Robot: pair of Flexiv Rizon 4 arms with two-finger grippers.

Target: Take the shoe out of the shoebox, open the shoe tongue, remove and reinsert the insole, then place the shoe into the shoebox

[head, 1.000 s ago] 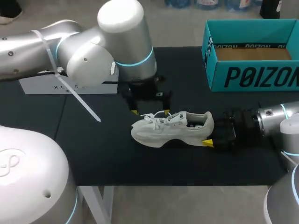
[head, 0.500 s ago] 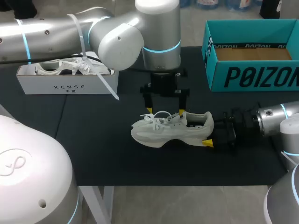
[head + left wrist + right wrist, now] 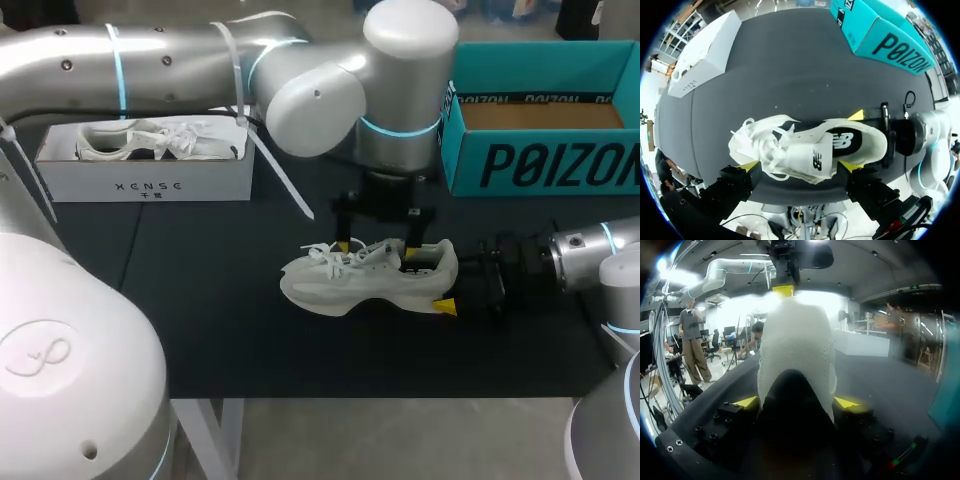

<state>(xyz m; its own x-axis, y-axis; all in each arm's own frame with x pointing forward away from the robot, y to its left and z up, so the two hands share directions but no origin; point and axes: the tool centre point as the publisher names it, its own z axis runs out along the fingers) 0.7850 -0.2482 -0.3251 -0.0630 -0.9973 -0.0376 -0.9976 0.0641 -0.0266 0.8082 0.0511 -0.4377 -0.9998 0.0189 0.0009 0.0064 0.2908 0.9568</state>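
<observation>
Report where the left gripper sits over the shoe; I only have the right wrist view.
Observer: The left gripper hangs open over the middle of the shoe, tips by its far side, gripping nothing.
Operator: Check the insole.
Observer: The insole lies inside the shoe, its heel part showing through the opening.
Operator: Look in the teal box.
Observer: The teal box stands open beyond the shoe's heel end; the part of its floor that shows is bare.
</observation>
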